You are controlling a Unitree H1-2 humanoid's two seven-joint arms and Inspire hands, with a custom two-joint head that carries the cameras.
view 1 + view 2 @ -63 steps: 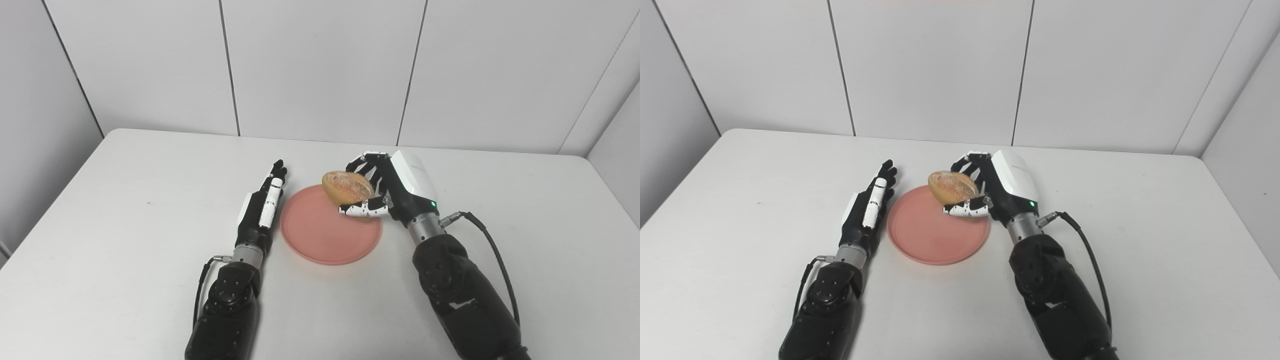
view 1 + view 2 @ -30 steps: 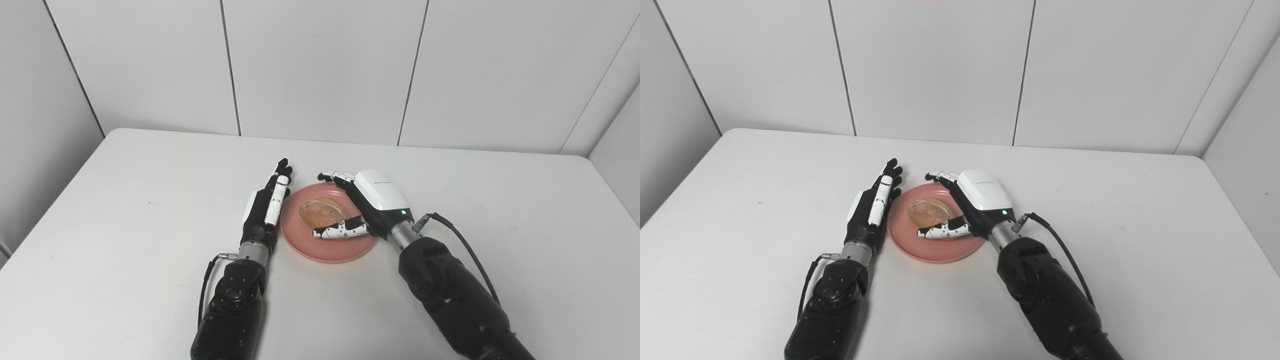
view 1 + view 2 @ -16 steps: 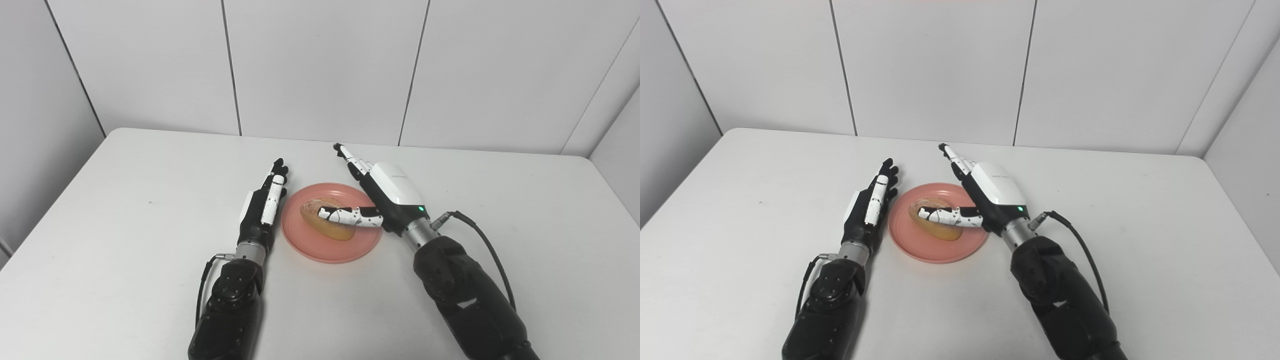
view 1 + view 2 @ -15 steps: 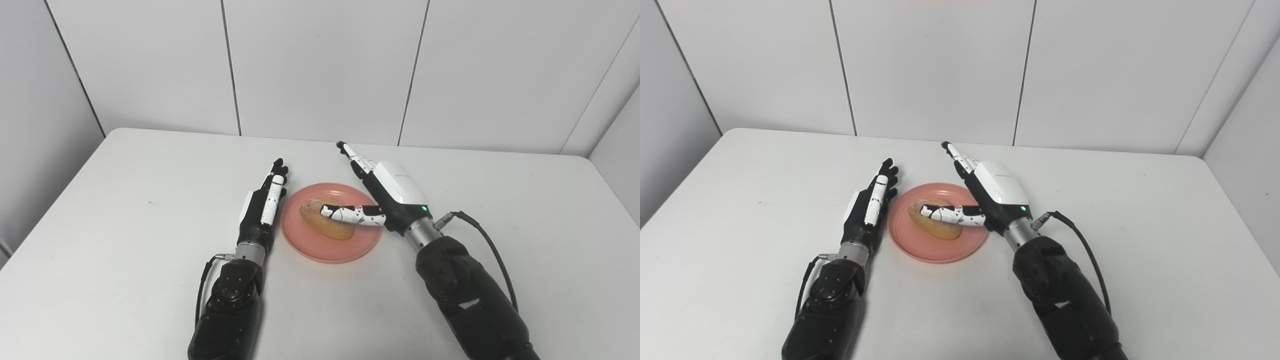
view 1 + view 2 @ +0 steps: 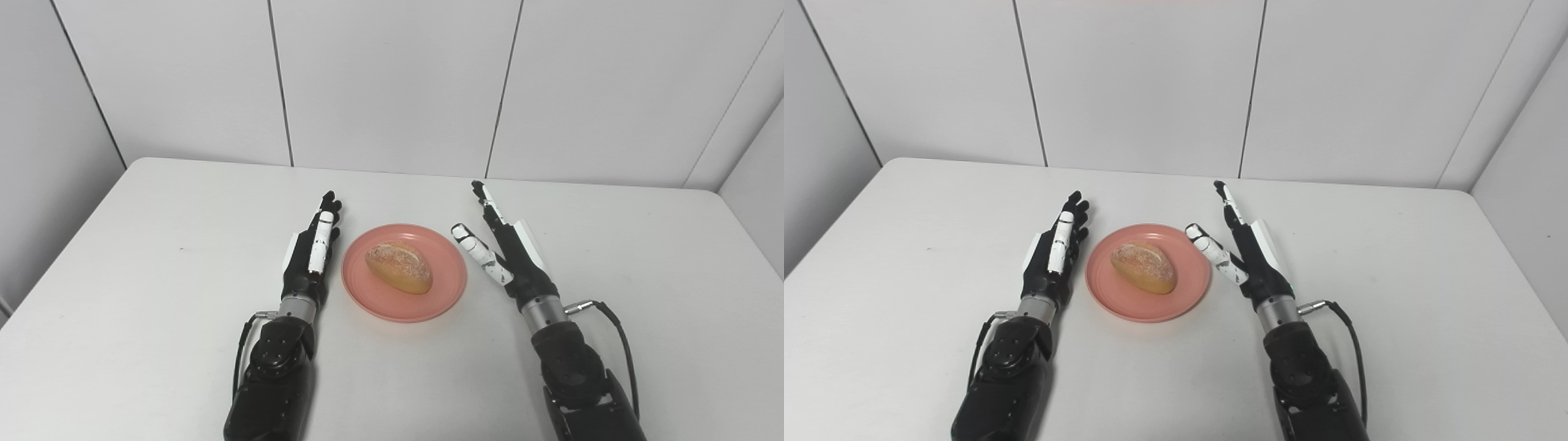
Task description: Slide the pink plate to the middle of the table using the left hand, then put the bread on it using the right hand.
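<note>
From my seat the bread (image 5: pixel 399 275) lies on the pink plate (image 5: pixel 450 288), which sits about mid-bench (image 5: pixel 153 245), so I judge both parts of the job done and only the pull-back of the arms left.

My right hand (image 5: pixel 511 257) is released: fingers straight and spread, thumb splayed toward the plate, holding nothing. It stands just beside the plate's rim at the plate's 3 o'clock, apart from the bread. The thumb tip looks near the rim; I cannot tell whether it touches.

My left hand (image 5: pixel 309 254) is also released, flat and edge-on with fingers together and straight, just beside the rim at the plate's 9 o'clock, with a thin strip of bench showing between them.

The relation that matters now: from the right hand the bread lies toward 9 o'clock, its long axis running roughly from 10 to 4 o'clock across the plate, the nearer end pointing toward my right wrist. Both hands flank the plate about equally. To my eye a withdrawal straight back toward 6 o'clock clears rim and loaf; any drift inward could nudge the plate.
</note>
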